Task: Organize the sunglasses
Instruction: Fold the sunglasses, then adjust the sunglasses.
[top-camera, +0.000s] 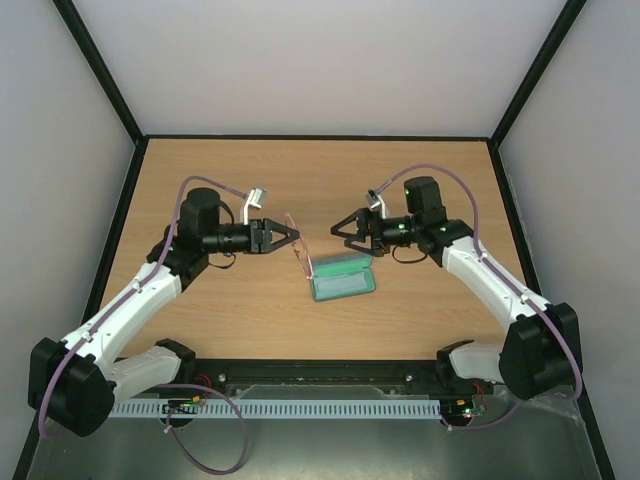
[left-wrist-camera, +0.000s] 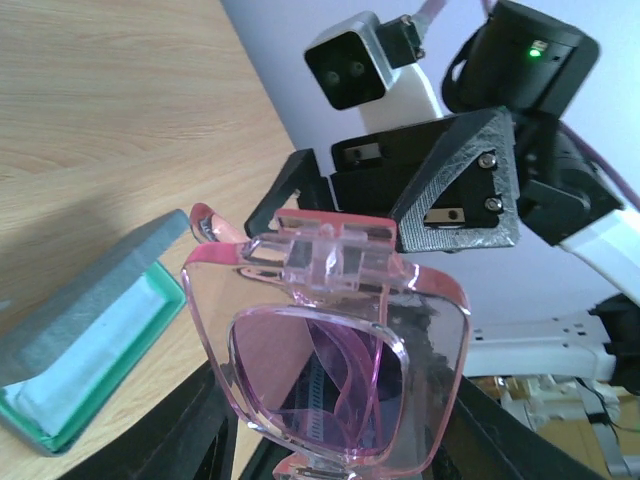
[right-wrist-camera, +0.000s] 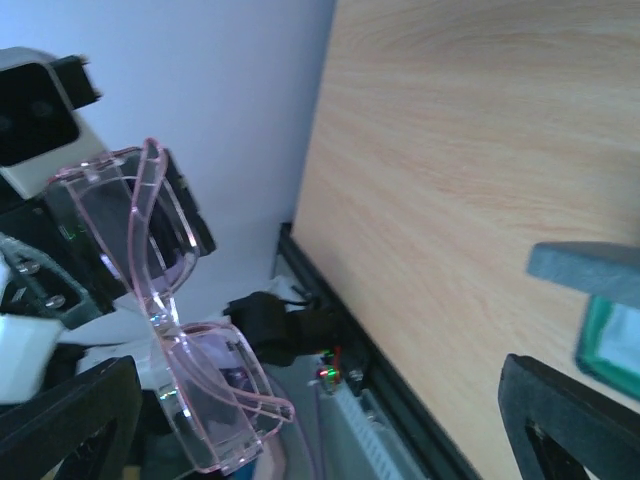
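My left fingers (top-camera: 288, 237) are clenched on the pink sunglasses (top-camera: 300, 254), holding them up off the desk (top-camera: 230, 310). The glasses hang between both sets of fingers. My right fingers (top-camera: 340, 233) are spread wide, released, holding nothing. The case (top-camera: 342, 278) lies near them.

No text, label, brand or number is legible in any view. The pink translucent-framed sunglasses (left-wrist-camera: 330, 350) and grey-blue oblong case (left-wrist-camera: 90, 300) bear no readable marking.

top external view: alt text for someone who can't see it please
The left claw holds pink sunglasses above a wooden table, facing the open right claw. An open grey case with green lining lies on the table between the arms.
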